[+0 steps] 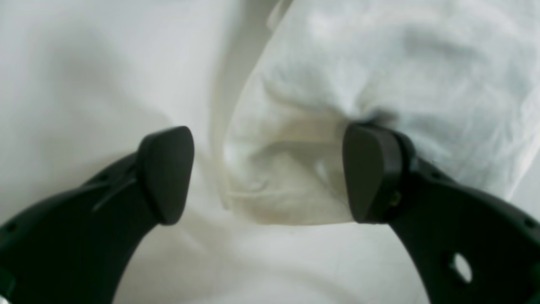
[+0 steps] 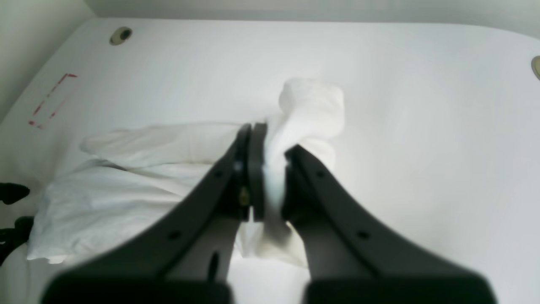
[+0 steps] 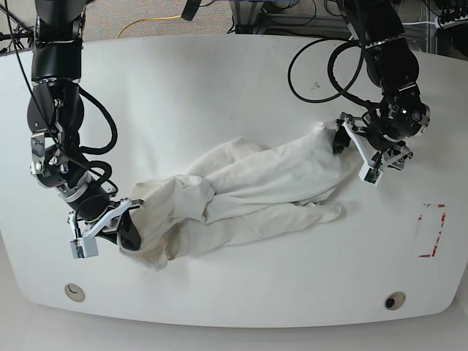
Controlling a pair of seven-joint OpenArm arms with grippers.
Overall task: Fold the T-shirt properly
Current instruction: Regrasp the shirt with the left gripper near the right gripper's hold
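1. A large white cotton T-shirt [image 3: 241, 191] lies crumpled on the white table [image 3: 219, 80], stretched in a long twisted band from the near left to the far right of the base view. No print shows on it in any view.
2. The right gripper [image 2: 270, 185], black and on the left side of the base view, is closed on a bunch of the cloth at the near-left end of the T-shirt. In the right wrist view the white fabric is squeezed between the two black fingers [image 2: 320, 190] and comes out above and below them.
3. The left gripper [image 1: 270, 173], on the right side of the base view, stands with its jaws wide apart at the far-right end of the T-shirt. In the left wrist view one black pad [image 1: 367, 177] is above a folded edge of the cloth, and the other pad is well apart from it, over bare table. It does not hold the fabric.
4. A red rectangular outline [image 3: 431, 230] is marked on the table at the right, apart from the T-shirt.
5. Two round holes [image 3: 395, 300] sit near the front edge of the table.
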